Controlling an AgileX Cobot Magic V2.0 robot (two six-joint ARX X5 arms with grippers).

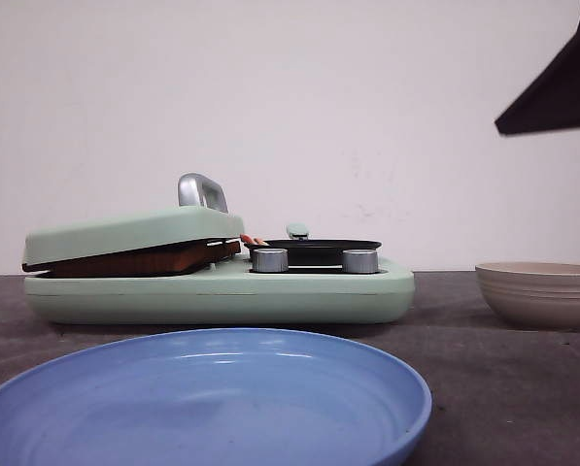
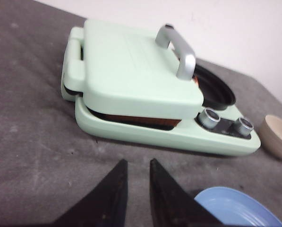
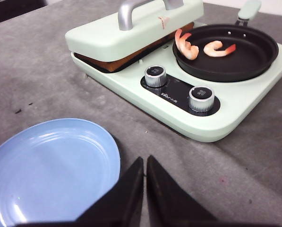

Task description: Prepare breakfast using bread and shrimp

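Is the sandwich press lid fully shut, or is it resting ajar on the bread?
Ajar. The lid sits tilted on the bread, with a brown crust edge showing in the gap above the base in all views.

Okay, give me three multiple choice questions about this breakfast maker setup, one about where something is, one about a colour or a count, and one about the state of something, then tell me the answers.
1. Where are the shrimp?
A. On the blue plate
B. In the black pan
C. In the beige bowl

2. How many silver knobs does the cooker have?
A. One
B. Two
C. Four

3. How is the press lid sitting?
A. Lowered over the bread
B. Swung fully open
C. Taken off and lying on the table

Answers:
1. B: the right wrist view shows two pink-orange pieces in the pan, while the plate is bare.
2. B: one knob and a second sit side by side on the front panel.
3. A: the lid is down with a thin gap, and the brown edge of the bread shows underneath.
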